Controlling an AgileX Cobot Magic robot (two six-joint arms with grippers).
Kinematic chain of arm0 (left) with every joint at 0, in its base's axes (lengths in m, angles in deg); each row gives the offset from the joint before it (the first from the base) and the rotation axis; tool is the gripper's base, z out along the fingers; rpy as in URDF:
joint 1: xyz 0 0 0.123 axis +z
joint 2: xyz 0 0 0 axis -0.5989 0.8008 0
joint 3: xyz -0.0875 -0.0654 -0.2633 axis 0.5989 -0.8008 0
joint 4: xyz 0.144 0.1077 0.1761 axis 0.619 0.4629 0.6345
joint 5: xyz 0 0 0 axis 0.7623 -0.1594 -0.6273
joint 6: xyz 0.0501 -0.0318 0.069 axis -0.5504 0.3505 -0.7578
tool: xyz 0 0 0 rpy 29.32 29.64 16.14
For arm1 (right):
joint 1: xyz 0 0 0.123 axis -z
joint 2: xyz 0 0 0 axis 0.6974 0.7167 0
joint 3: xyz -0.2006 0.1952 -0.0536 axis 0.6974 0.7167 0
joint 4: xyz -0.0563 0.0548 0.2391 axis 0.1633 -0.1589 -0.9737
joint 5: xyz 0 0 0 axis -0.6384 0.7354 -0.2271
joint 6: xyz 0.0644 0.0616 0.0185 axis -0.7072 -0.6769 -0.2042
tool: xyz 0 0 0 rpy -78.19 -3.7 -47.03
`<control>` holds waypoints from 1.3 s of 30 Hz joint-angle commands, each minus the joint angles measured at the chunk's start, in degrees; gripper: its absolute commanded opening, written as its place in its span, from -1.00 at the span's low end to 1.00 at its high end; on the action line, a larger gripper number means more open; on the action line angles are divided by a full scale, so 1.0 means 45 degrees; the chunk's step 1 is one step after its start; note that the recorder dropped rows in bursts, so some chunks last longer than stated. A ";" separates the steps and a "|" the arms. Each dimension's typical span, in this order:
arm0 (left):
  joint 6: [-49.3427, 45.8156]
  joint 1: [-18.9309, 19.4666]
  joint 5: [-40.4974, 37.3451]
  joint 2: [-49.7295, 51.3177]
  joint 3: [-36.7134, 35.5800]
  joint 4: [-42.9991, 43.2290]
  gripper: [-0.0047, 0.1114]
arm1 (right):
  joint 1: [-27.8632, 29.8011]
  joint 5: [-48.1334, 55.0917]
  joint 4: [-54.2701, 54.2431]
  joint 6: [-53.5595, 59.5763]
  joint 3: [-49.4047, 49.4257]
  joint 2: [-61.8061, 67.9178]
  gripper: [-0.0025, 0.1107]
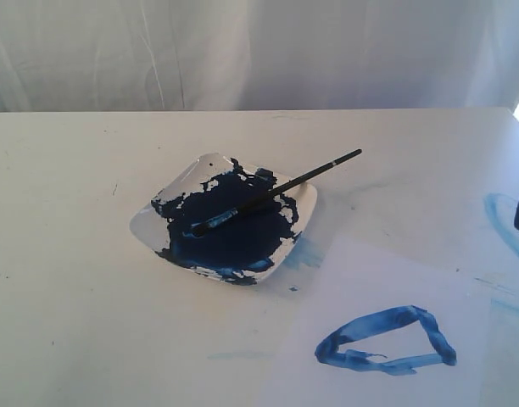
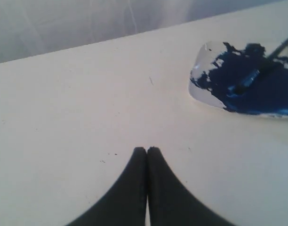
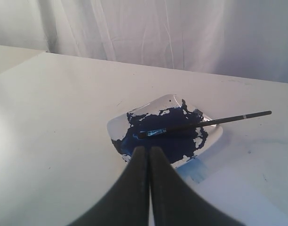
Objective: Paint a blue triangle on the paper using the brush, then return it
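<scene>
**Ana:** Where is the brush?

**Ben:** The brush (image 1: 272, 195) lies across the dish (image 1: 145, 227). Its bristles are down in the dark blue paint (image 1: 242, 242) and its handle sticks out past the far right rim. Nothing holds it.

**Ana:** And the claws?

**Ben:** The left claw (image 2: 147, 149) is closed, its tips touching with nothing between them. It hangs over bare bench (image 1: 64, 254), with the dish off to one side. The right claw (image 3: 149, 148) is closed too, tips pressed together and empty. In its own view the tips sit in front of the dish's near edge, and the brush lies beyond them.

**Ana:** The triangle?

**Ben:** The triangle (image 1: 436, 337) is on the paper (image 1: 370, 280), at the front right of the bench in the exterior view. It is a closed outline of thick, streaky blue strokes with rounded corners. It sits apart from the dish.

**Ana:** Any other marks?

**Ben:** A pale blue smear (image 1: 304, 253) lies just beside the dish, at the paper's corner. A light blue arc (image 1: 499, 216) curves near the bench's right edge.
</scene>
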 commanded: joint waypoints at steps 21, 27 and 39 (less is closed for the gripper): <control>0.3584 0.0065 0.2398 -0.0078 -0.3386 0.1096 -0.92 | 0.0046 -0.0068 -0.0062 0.0126 0.0033 -0.0032 -0.96; 0.3546 0.0065 0.2398 -0.0078 -0.3386 0.1096 -0.92 | 0.0046 -0.0068 -0.0062 0.0126 0.0033 -0.0032 -0.96; 0.3498 0.0065 0.2555 -0.0078 -0.3386 0.1096 -0.92 | 0.0046 -0.0068 -0.0062 0.0126 0.0033 -0.0032 -0.96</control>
